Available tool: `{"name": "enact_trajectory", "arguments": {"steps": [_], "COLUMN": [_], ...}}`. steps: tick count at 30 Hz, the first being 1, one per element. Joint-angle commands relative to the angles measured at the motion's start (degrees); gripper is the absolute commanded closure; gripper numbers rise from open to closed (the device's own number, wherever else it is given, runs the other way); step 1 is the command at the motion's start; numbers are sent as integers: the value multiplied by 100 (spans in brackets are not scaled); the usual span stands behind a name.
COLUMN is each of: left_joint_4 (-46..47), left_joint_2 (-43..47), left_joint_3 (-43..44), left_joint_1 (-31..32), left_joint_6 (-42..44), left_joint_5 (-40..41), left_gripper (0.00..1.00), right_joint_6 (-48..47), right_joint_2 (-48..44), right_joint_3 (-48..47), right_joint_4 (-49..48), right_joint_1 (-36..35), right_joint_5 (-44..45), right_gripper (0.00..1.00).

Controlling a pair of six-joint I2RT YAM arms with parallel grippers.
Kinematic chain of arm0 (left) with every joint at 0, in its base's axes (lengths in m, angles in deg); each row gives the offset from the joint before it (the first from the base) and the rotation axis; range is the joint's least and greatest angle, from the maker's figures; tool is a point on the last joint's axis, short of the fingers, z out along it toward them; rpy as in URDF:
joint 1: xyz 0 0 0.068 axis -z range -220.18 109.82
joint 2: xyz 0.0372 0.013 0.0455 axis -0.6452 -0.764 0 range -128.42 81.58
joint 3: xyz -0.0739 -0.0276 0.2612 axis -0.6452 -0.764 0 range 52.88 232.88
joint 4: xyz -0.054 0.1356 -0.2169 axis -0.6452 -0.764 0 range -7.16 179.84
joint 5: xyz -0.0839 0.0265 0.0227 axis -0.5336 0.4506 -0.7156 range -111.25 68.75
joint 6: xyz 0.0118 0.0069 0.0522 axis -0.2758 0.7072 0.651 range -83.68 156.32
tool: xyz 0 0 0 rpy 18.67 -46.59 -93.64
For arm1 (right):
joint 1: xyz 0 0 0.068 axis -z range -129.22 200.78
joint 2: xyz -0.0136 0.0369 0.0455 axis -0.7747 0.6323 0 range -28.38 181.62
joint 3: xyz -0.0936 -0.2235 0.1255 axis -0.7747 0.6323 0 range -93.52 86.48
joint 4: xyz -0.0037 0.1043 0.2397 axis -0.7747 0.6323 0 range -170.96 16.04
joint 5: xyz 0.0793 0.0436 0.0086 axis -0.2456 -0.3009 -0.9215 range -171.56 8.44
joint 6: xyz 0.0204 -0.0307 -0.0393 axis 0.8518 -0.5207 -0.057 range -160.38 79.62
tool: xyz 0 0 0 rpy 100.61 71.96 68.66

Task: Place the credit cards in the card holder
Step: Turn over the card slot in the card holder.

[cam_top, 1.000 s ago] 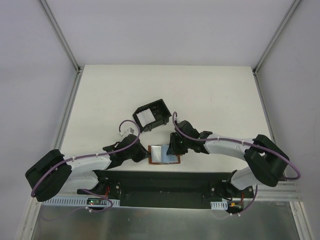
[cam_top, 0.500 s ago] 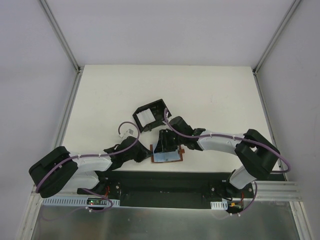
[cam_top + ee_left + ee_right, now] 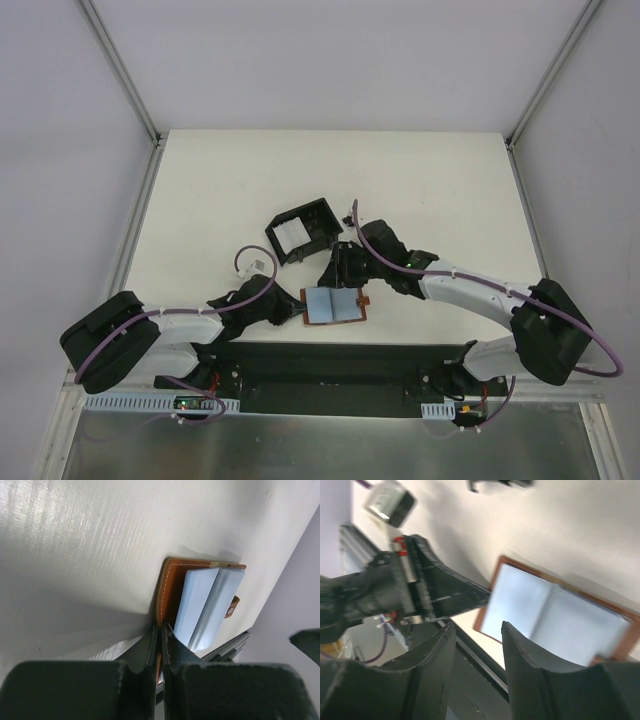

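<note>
The brown leather wallet (image 3: 318, 321) lies open near the table's front edge, with two pale blue sleeve pages (image 3: 334, 304) in it. They also show in the left wrist view (image 3: 200, 602) and the right wrist view (image 3: 555, 622). My left gripper (image 3: 296, 309) is shut on the wallet's left edge (image 3: 167, 587). My right gripper (image 3: 341, 274) is open and empty, just above the wallet's far edge. The black tray stands behind the wallet with white cards (image 3: 290, 237) inside it.
A black rail (image 3: 330, 362) runs along the table's front edge just below the wallet. The wallet's snap tab (image 3: 365, 303) sticks out to the right. The left arm's cable loop (image 3: 250, 262) rises left of the black tray.
My right gripper was over the wallet, covering it; it has drawn back toward the far side and the sleeve pages now show. The left gripper has kept its hold on the wallet.
</note>
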Motion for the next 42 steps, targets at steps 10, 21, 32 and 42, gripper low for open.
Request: {"name": "enact_trajectory", "arguments": {"steps": [10,21,32,42], "left_joint_4": [-882,-882,-891,-803], "left_joint_2": [-177,-203,-370,-397], "left_joint_3": [-264,-176,-35,-175], "left_joint_1": [-81,-90,-90,-81], "left_joint_6": [160,301,389,231], "left_joint_5": [25,-19,-98,-81], "left_gripper": [100,100,100,100], "right_joint_6": [-64,76,-126,-153], "right_joint_2": [-100,673,1200,1640], "right_joint_3": [377,289,-544,-784], "right_joint_4": [1531,1188,1406,436], "right_joint_1": [13,-75,-541,-646], "right_joint_5": [1246,948,1025,-17], "right_gripper": [55,55,57,56]}}
